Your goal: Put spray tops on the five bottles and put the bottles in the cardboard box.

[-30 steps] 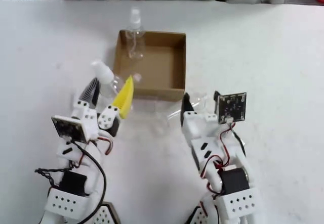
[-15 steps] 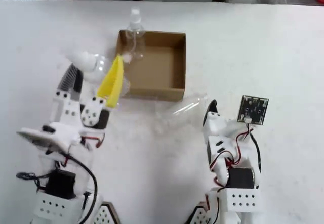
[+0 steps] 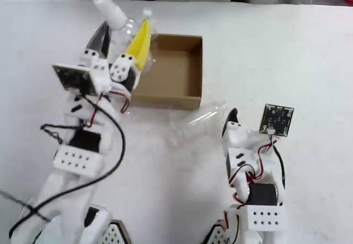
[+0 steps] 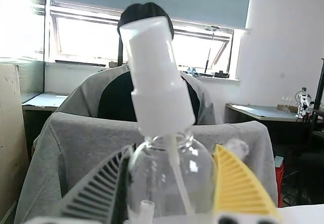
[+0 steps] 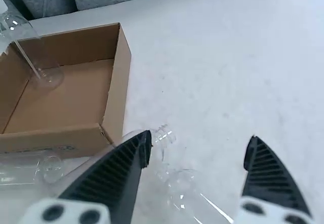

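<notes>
My left gripper (image 3: 126, 25) is shut on a clear bottle (image 3: 122, 25) with a white spray top (image 3: 107, 4), held up over the far-left corner of the cardboard box (image 3: 187, 70). In the left wrist view the black and yellow fingers clamp the bottle's round body (image 4: 169, 171) below its spray top (image 4: 154, 77). A second topped bottle (image 3: 147, 14) peeks out behind the yellow finger. My right gripper (image 5: 200, 138) is open and low over the table, above a topless clear bottle (image 5: 174, 183) that lies in front of the box (image 5: 76, 102). The right gripper (image 3: 245, 120) sits near the box's front-right corner.
Another clear bottle (image 5: 30, 166) lies along the box's front wall. A clear bottle with a tube inside (image 5: 30, 52) leans over the box's far-left part. A person in grey sits beyond the far table edge. White tabletop stretches to the right of the box.
My left arm has lifted the topped bottle from the box's front-left side up to its far-left corner. The right arm swung to the right, then stayed still.
</notes>
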`<action>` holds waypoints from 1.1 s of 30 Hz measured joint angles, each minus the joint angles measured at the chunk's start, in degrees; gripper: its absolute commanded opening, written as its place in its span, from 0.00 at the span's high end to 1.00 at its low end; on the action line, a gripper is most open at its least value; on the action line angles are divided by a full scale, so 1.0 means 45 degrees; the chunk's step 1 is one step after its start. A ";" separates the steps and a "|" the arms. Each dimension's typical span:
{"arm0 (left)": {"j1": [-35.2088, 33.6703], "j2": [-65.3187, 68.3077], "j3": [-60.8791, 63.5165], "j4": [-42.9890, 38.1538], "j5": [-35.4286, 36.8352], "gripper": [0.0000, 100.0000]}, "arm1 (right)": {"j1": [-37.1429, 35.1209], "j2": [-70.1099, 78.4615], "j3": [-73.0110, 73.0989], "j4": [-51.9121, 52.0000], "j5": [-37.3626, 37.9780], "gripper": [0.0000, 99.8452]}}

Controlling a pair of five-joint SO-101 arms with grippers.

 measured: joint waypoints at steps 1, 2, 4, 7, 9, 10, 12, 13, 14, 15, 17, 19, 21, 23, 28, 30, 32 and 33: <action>0.0000 0.0547 0.0000 -0.0508 0.0000 0.89 | 0.0020 0.0000 0.0000 0.0000 0.0000 0.73; -0.0098 0.1114 0.0000 -0.0957 0.0000 0.89 | 0.0020 0.0000 0.0000 0.0000 0.0000 0.73; -0.0371 0.2208 0.0000 -0.1778 0.0000 0.89 | 0.0000 0.0000 0.0000 0.0000 0.0000 0.73; -0.0723 0.3888 0.0000 -0.2911 0.0000 0.89 | 0.0000 0.0000 0.0000 0.0000 0.0000 0.73; -0.0938 0.5118 -0.0078 -0.3673 0.0000 0.89 | 0.0020 0.0000 0.0000 0.0000 0.0000 0.73; -0.1055 0.5685 -0.0176 -0.4024 0.0000 0.89 | 0.0000 0.0000 0.0000 0.0000 0.0000 0.73; -0.1231 0.6799 -0.0430 -0.4786 0.0000 0.89 | 0.0000 0.0000 0.0000 0.0000 0.0000 0.73; -0.1289 0.7326 -0.0567 -0.5158 0.0000 0.89 | 0.0000 0.0000 0.0000 0.0000 0.0000 0.73; -0.1328 0.7834 -0.0684 -0.5548 0.0000 0.89 | 0.0000 0.0000 0.0000 0.0000 0.0000 0.73; -0.1348 0.8361 -0.0801 -0.5919 0.0000 0.89 | 0.0000 0.0000 0.0000 0.0000 0.0000 0.73; -0.1348 0.9319 -0.1016 -0.6701 0.0000 0.89 | 0.0000 0.0000 0.0000 0.0000 0.0000 0.73; -0.1348 1.0198 -0.1270 -0.7463 0.0000 0.89 | 0.0000 0.0000 0.0000 0.0000 0.0000 0.73; -0.1348 1.0979 -0.1582 -0.8029 0.0000 0.89 | 0.0000 0.0000 0.0000 0.0000 0.0000 0.73; -0.1348 1.1702 -0.1875 -0.8381 0.0000 0.89 | 0.0000 0.0000 0.0000 0.0000 0.0000 0.73; -0.1328 1.3109 -0.2794 -0.8654 0.0000 0.89 | 0.0000 0.0000 0.0000 0.0000 0.0000 0.73; -0.1328 1.3558 -0.3165 -0.8654 0.0000 0.89 | 0.0000 0.0000 0.0000 0.0000 0.0000 0.73; -0.1328 1.3968 -0.3516 -0.8654 0.0000 0.89 | 0.0000 0.0000 0.0000 0.0000 0.0000 0.73; -0.1328 1.4144 -0.3673 -0.8654 0.0000 0.89 | 0.0000 0.0000 0.0000 0.0000 0.0000 0.73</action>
